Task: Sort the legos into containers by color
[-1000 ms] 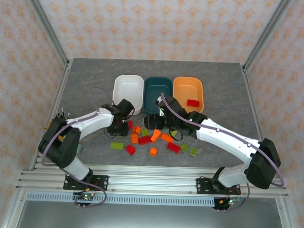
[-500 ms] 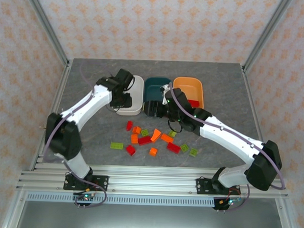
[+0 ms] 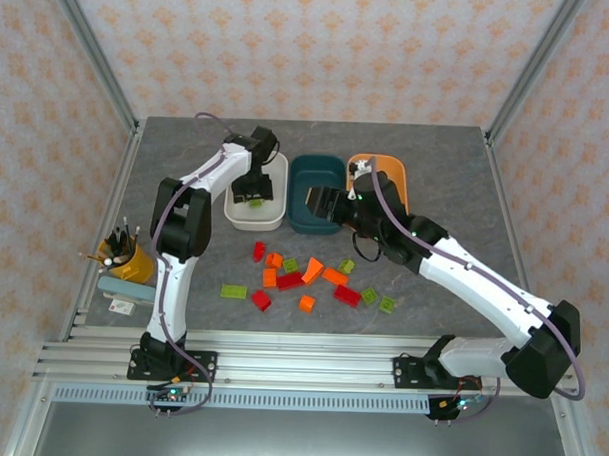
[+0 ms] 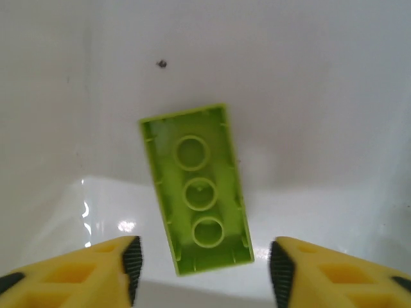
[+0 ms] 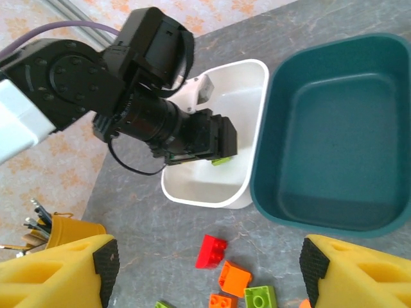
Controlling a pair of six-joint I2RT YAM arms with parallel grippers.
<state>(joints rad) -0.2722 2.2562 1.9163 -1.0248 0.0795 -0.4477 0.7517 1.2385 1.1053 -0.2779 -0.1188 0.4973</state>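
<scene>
the left gripper [image 3: 253, 193] hangs low inside the white tub [image 3: 255, 219], its fingers [image 4: 96, 266] spread apart and clamped on nothing. the lime green brick [image 4: 196, 189] lies just beyond and between them, underside up and clear of both pads, which reads as a brick let go here because this tub is taking the greens. whether it has settled on the tub floor or is a shade above it i cannot tell. the right gripper [image 3: 318, 202] hovers with its jaws wide apart and empty; the dark teal tub [image 5: 334, 128] sits ahead of it and to its right, bare inside. held high like this, it likely keeps out of the left arm's way while a next pick is chosen. the loose legos [image 3: 303, 278] lie on the table [image 3: 456, 193] below and behind it, a red brick [image 5: 212, 251] and an orange brick [image 5: 234, 277] nearest between its fingers, so most of the sorting is not yet done.
</scene>
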